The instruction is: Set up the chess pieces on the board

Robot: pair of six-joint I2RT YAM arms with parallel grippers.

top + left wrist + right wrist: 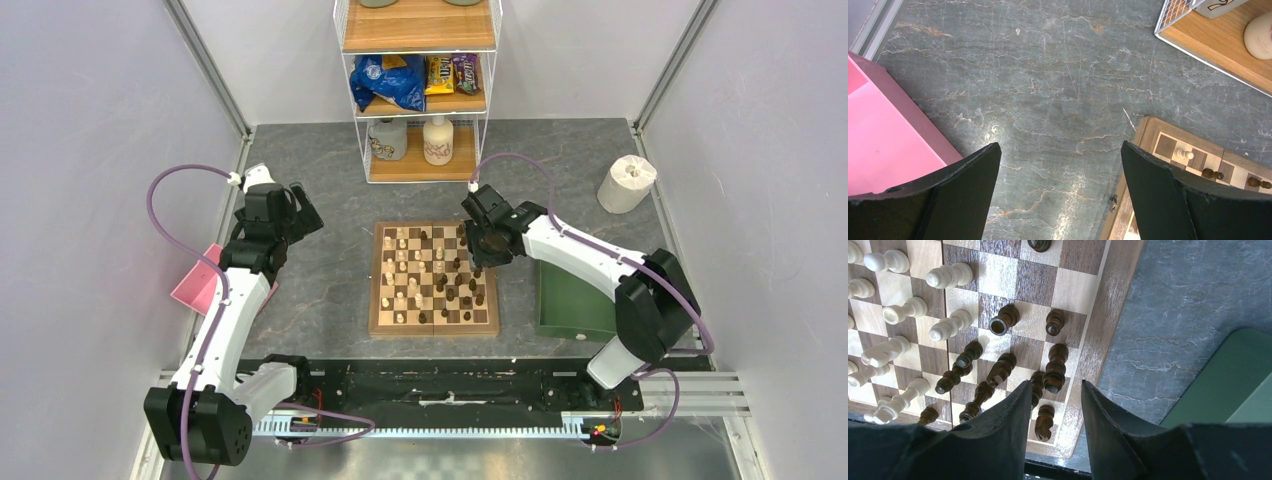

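Grey marbled tabletop. Right gripper hovers part-open and empty, with dark chess pieces crowded just ahead on the board. Left gripper is wide open, idle. Risk: a descent could topple close-packed neighbours.

Left arm: left of frame, stretched upward.
Left gripper: fingers spread wide.
Right arm: right side, bent toward centre.
Right gripper: fingers narrowly parted.

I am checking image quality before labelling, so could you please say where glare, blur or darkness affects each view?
Top external: evenly lit, the board sharp, the chess pieces tiny; left wrist: pale glare patches on the table, the left gripper near-black; right wrist: pieces crisp, the right gripper dark and soft-edged up close.
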